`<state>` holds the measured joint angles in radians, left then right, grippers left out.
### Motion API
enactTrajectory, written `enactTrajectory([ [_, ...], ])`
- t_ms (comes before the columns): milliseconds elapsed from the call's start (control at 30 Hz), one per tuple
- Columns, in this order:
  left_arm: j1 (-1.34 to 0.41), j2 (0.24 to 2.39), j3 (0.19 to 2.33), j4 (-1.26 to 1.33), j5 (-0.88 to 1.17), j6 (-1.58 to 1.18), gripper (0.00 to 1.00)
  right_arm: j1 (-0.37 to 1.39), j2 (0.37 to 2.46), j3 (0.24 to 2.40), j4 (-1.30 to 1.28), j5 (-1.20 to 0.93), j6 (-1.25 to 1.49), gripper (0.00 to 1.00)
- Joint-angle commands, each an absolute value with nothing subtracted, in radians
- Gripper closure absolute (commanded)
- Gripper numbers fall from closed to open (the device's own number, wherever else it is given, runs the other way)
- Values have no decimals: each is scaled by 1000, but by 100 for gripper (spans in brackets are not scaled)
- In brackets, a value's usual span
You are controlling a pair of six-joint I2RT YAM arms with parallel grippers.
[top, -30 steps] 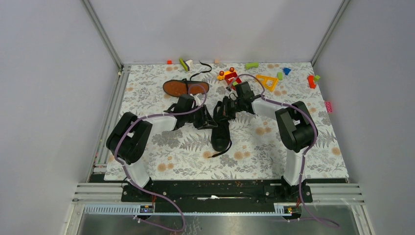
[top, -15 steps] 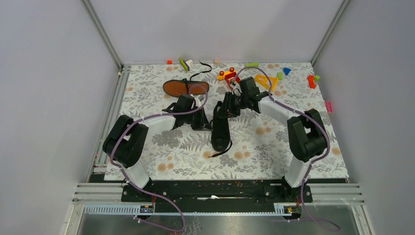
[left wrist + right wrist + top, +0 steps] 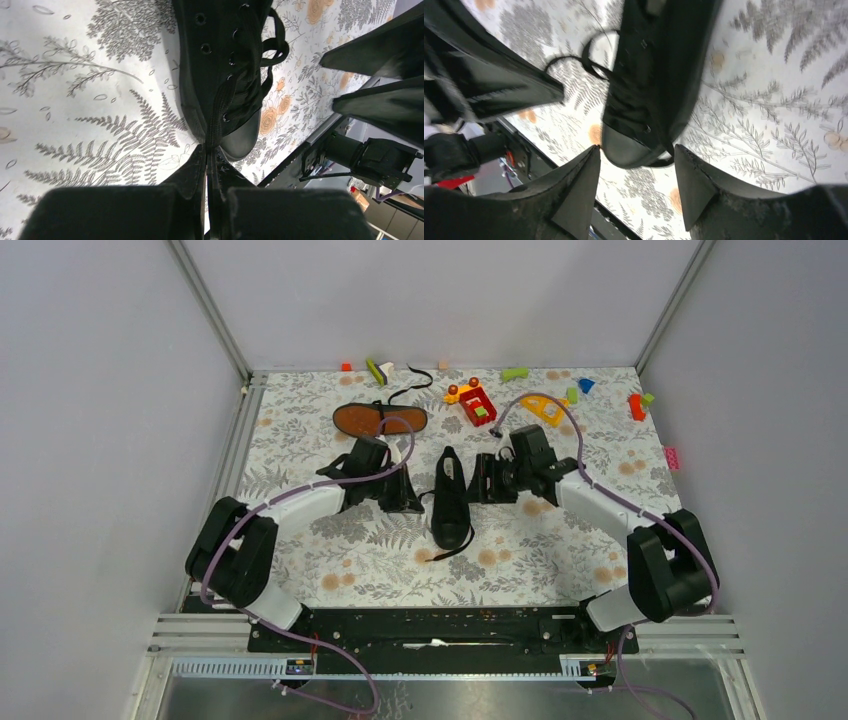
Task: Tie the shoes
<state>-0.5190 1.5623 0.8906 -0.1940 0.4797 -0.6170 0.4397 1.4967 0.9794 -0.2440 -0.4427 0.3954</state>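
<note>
The table cover (image 3: pixel 560 570) is white, printed with grey ferns and orange flowers. Plain grey walls (image 3: pixel 440 300) stand on three sides of it. Two aluminium posts (image 3: pixel 208 308) rise at the far corners, aluminium rails (image 3: pixel 700 635) run along the near edge, and the light is even, with only soft shadows.
</note>
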Motion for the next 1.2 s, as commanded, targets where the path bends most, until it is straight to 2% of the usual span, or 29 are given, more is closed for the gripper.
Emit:
enactTrajectory([
  [0,-499,1472,843,-198,402,-620,100,437,1432,811,-56,-432,380,36],
  [133,-488,1449,820,-191,414,-624,100,440,1448,716,111,-479,418,33],
  [300,-487,1453,818,-185,424,-626,100,460,1511,701,172,-481,428,32],
  [533,-488,1456,820,-193,425,-622,100,498,1578,707,197,-450,417,41],
  [667,-488,1457,822,-200,424,-621,100,502,1588,706,181,-448,419,58],
  [800,-487,1458,827,-239,384,-618,100,501,1538,694,141,-433,414,86],
  [900,-463,1443,804,-245,339,-644,100,502,1492,711,58,-389,408,99],
  [1167,-318,1378,711,-180,302,-703,100,463,1468,783,-121,-334,420,100],
])
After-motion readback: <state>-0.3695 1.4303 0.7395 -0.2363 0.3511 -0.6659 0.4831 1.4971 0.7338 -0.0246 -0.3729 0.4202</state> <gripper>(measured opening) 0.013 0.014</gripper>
